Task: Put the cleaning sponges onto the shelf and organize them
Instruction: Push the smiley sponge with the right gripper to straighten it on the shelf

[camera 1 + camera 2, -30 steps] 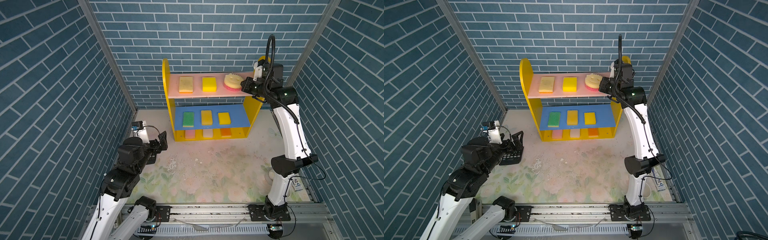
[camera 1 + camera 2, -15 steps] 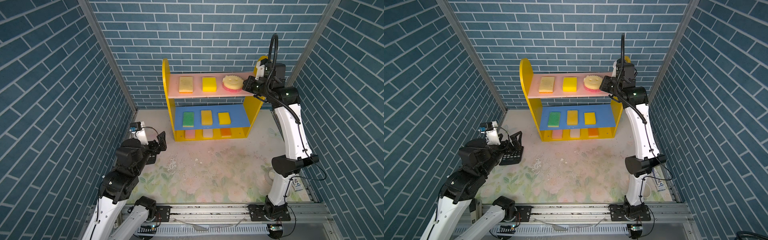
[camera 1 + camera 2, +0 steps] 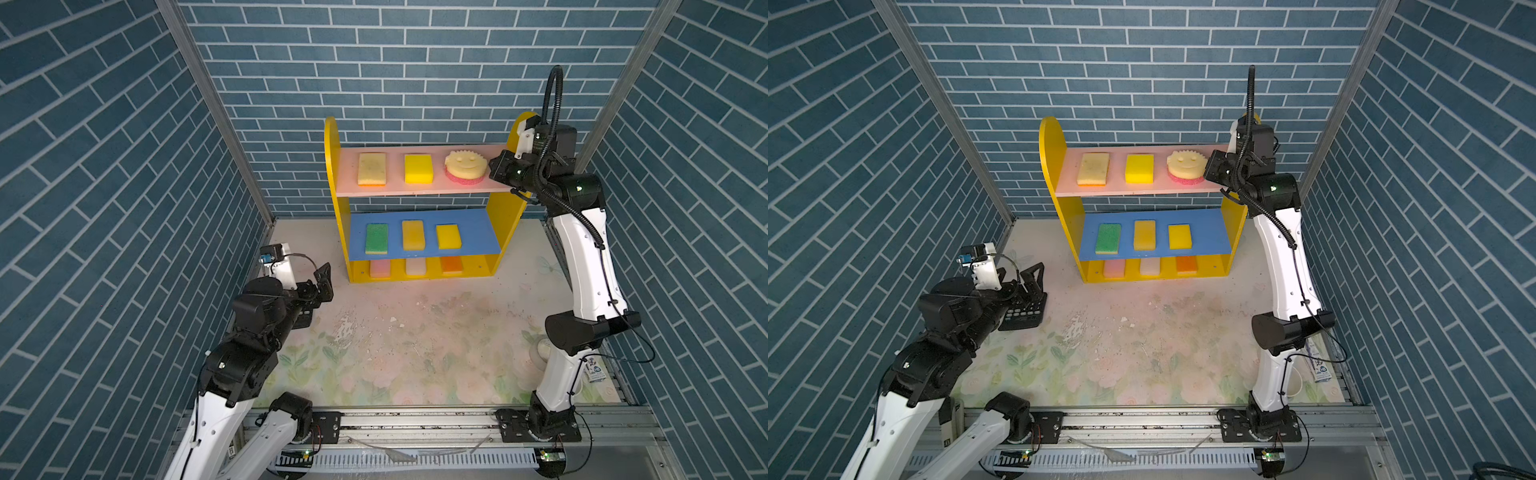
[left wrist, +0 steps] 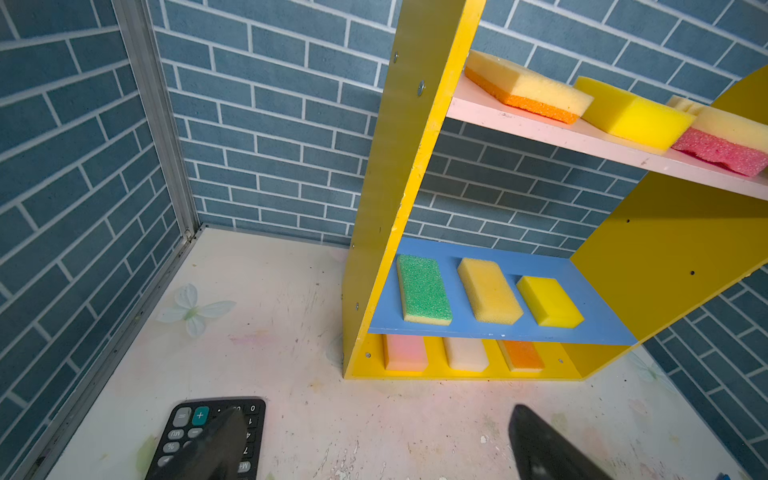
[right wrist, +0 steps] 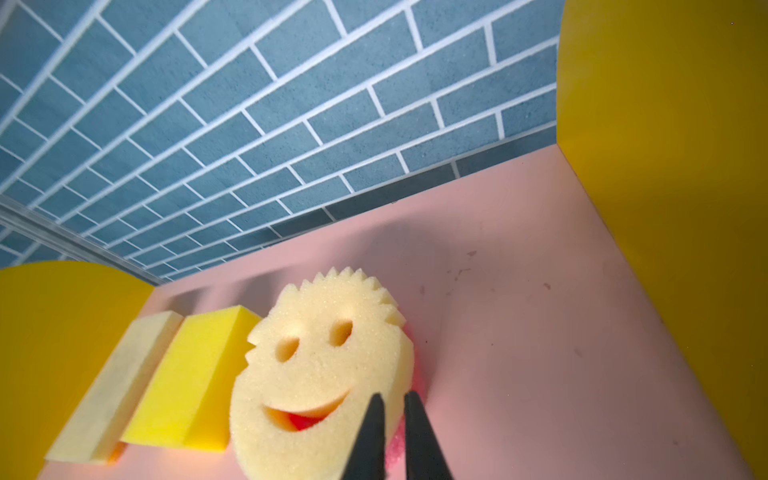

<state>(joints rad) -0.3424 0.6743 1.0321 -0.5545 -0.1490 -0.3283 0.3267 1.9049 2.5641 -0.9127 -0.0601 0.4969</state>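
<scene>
The shelf (image 3: 331, 166) stands at the back wall, and three cleaning sponges lie on each board. On the pink top board are a tan one (image 3: 371, 168), a yellow one (image 3: 419, 168) and the round smiley one (image 3: 466, 165), lying flat face up. A green sponge (image 3: 377, 238) is among those on the blue board, and a pink one (image 3: 380, 268) among those on the base. My right gripper (image 5: 392, 397) hovers at the smiley sponge's (image 5: 324, 374) rim, jaws narrowly parted, gripping nothing. My left gripper (image 4: 376, 415) is wide open and empty, raised at the front left.
A black calculator (image 3: 1023, 316) lies on the floor mat under my left gripper (image 3: 1034, 282). The shelf's right side panel (image 5: 665, 208) stands close beside my right gripper (image 3: 494, 170). Brick-patterned walls enclose the cell on three sides.
The smiley sponge, held tilted in my right gripper a second ago, now lies flat on the top board. The right jaws have narrowed slightly. My left arm has barely shifted.
</scene>
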